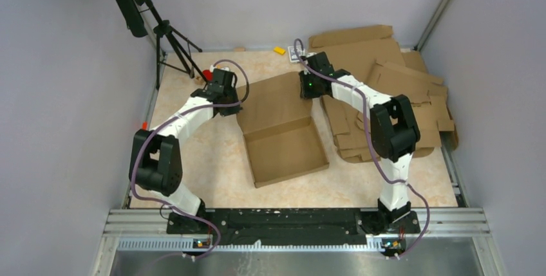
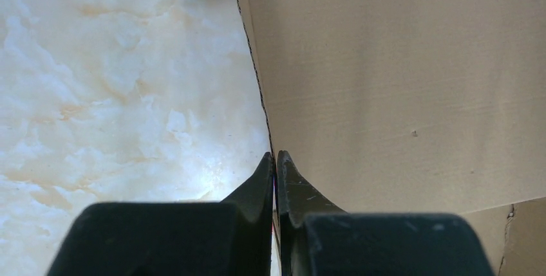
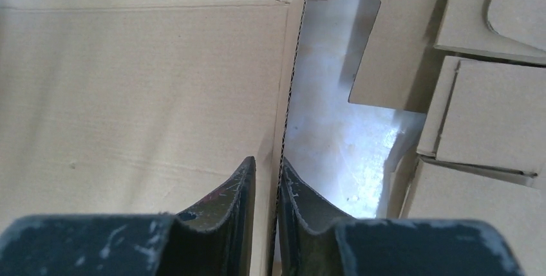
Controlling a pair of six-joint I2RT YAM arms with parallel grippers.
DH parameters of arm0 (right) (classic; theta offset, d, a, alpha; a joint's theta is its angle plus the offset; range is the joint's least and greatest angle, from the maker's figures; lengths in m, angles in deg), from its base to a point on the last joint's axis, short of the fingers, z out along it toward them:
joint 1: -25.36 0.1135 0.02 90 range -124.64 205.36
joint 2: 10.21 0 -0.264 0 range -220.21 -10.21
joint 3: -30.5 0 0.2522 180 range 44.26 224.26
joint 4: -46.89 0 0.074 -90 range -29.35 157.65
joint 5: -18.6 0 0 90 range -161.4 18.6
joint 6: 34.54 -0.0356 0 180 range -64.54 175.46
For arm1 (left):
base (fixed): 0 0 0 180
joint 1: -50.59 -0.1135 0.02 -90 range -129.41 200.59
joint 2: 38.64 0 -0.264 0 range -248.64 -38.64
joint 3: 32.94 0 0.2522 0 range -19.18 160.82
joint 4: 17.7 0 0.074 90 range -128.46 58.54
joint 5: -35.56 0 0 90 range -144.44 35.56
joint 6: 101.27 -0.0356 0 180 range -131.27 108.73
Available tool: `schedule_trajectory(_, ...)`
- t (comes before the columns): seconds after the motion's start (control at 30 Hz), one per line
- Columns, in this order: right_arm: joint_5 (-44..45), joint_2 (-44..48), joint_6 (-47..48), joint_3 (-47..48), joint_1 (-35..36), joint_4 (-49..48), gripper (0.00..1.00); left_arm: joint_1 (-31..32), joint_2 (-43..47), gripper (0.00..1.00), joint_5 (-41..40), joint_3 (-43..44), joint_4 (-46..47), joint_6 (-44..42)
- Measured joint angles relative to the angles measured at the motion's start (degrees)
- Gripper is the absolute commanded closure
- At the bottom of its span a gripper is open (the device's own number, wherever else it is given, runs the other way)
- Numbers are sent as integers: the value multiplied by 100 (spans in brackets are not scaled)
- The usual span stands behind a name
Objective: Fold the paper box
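The brown paper box (image 1: pixel 283 141) sits half-folded (tray walls raised).

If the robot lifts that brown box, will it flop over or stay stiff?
Probably fairly stiff: the paper box has side walls that stand up on their own, and the wrist views show a wavy core in its cut edge. Likely light for its size, since it is thin, hollow cardboard. It may still hinge along its creases, like the fold across its middle.
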Motion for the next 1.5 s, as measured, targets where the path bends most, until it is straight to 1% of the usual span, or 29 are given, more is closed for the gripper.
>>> schedule_trajectory(0.07,201,107,63,-107,83,-20,79,96,-13,100,-105,81,-83,-59)
schedule_trajectory(0.2,531,474,131,-437,219,-151,80,332,-7,100,-374,291,-295,-199)
schedule_trajectory(0.4,870,1169,151,-1001,284,-706,79,752,337,100,-850,203,-179,-398)
schedule_trajectory(0.5,1235,1539,219,-1456,369,-1202,86,1025,780,100,-1128,-116,87,-468)
schedule_trajectory(0.53,1379,1659,262,-1633,417,-1377,90,1110,953,100,-1215,-258,216,-498)
schedule_trajectory(0.57,1556,1812,299,-1891,490,-1635,97,1174,1123,100,-1292,-396,321,-533)
schedule_trajectory(0.6,1690,1932,328,-2081,546,-1799,100,1215,1244,100,-1355,-496,398,-557)
schedule_trajectory(0.77,2173,2352,284,-2887,702,-2667,100,1445,1878,100,-1690,-1176,1139,-820)
schedule_trajectory(0.93,2358,2514,247,-3366,706,-3453,100,1851,2837,100,-1928,-2485,2616,-1368)
schedule_trajectory(1.0,2378,2546,247,-3534,719,-3779,94,1893,3126,100,-1954,-2894,3147,-1574)
schedule_trajectory(1.03,2396,2564,245,-3622,728,-3963,89,1893,3195,100,-1969,-3005,3340,-1648)
schedule_trajectory(1.17,2430,2734,256,-4048,763,-4675,73,1921,3222,100,-1982,-3084,3770,-1906)
schedule_trajectory(1.2,2420,2782,260,-4105,765,-4760,71,1939,3222,100,-1996,-3084,3864,-1954)
schedule_trajectory(1.23,2402,2817,260,-4111,765,-4787,65,1954,3222,100,-2009,-3084,3921,-1996)
schedule_trajectory(1.3,2343,2889,280,-4096,765,-4752,47,1985,3220,100,-2057,-3084,4000,-2081)
schedule_trajectory(1.33,2315,2918,254,-4072,765,-4686,44,1993,3220,100,-2063,-3084,4028,-2107)
schedule_trajectory(1.47,2011,2946,304,-3582,763,-3797,40,2031,3222,100,-2055,-3187,4273,-2269)
schedule_trajectory(1.5,1899,2959,308,-3475,756,-3604,37,2033,3224,100,-2055,-3246,4345,-2323)
